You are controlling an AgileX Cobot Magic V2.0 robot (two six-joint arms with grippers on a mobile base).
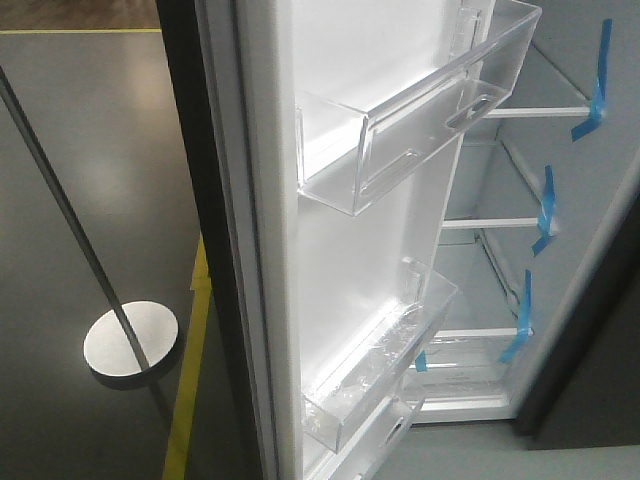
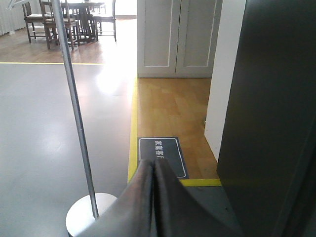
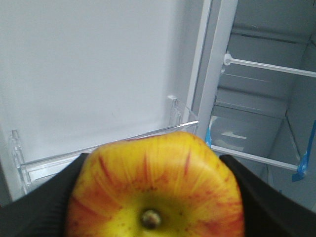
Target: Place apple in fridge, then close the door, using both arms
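Right gripper (image 3: 155, 207) grips the apple (image 3: 155, 182) btw. its dark fingers (image 3: 39, 207) at btm centre of the wrist view, stem end toward the cam, w/ the open door (image 3: 98, 74) and its clear bin (image 3: 98, 153) behind. Left gripper (image 2: 154, 165) (btm centre of its view) is pinched together on nothing, near a pole stand (image 2: 86, 217). Fridge (image 1: 500, 170) interior, w/ shelves (image 1: 530, 112) and blue tape strips (image 1: 600, 70), fills the right of the front view.
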